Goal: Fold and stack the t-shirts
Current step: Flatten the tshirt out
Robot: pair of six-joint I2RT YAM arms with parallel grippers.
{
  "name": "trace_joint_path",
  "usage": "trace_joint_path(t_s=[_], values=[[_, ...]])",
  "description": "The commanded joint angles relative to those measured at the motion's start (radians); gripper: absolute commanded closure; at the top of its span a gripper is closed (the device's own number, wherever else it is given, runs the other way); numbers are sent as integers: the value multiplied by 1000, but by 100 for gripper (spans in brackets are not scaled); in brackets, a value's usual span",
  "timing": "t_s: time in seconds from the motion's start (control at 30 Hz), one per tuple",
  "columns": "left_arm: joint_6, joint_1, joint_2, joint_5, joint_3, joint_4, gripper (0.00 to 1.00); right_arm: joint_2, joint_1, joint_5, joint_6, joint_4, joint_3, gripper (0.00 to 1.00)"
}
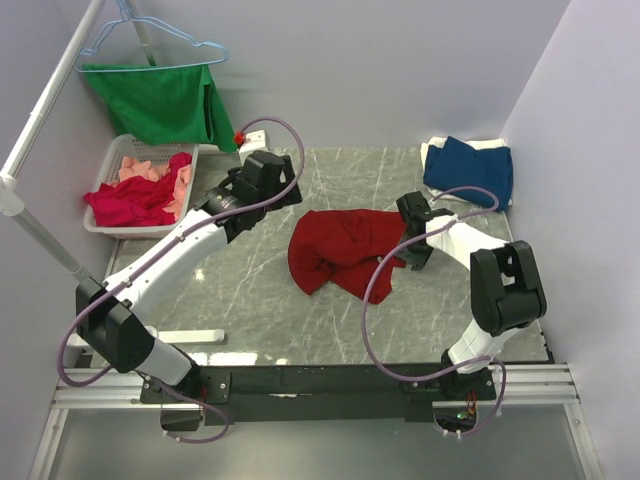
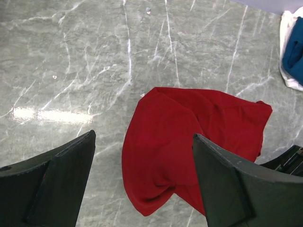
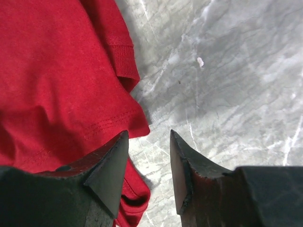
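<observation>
The deep-red t-shirt (image 1: 345,250) lies crumpled in the middle of the tabletop (image 1: 250,290). The left fingers (image 2: 61,184) stand wide apart, raised near its left side. The right fingers (image 3: 109,165) stand narrowly apart at its hem, with bare tabletop showing between them.

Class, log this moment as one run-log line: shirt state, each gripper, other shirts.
red t-shirt: crumpled, unfolded; left gripper: open, empty; right gripper: open at shirt's hem; blue t-shirt: on white one, far right corner

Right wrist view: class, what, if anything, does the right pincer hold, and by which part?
Nothing. The right pincer is open over the table; the deep-red t-shirt lies beside it, not in its gap.
</observation>
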Motion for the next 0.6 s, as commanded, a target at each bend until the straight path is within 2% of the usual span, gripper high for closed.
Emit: trace_joint_path(t_s=[0.0,0.23,0.4,0.5,0.53,0.57], values=[[13,16,3,20,9,25,12,21,-13,-29,4,33,6,54],[22,36,10,33,10,30,12,70,-26,-72,-4,47,17,59],[31,47,15,43,17,34,12,96,-24,-88,-1,50,22,77],[37,51,16,47,20,34,12,101,-24,-77,1,35,42,90],[39,51,16,47,21,34,12,99,-26,-71,2,29,48,98],[40,54,16,48,21,36,12,96,-26,-68,2,23,60,100]])
